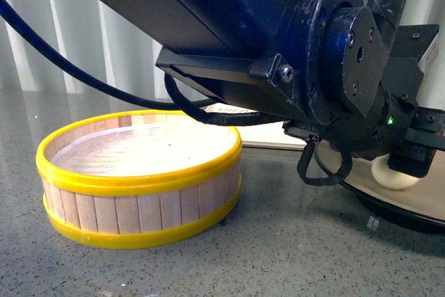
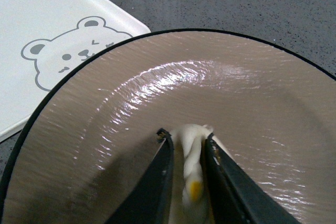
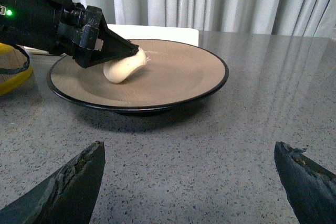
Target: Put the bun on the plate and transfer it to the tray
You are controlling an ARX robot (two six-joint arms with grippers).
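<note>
The left jaws clamp the bun low on the plate, seemingly for release there, while the right jaws gape wide near the plate, probably ready to move it onto the tray just beside.

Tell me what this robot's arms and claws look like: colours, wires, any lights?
The left arm is bulky and dark blue-black with chipped paint, a round bolted joint, looping black cables and a small green light. The left claw has two slim, tapered black fingers. The right claw has dark fingers with scuffed, worn edges.
</note>
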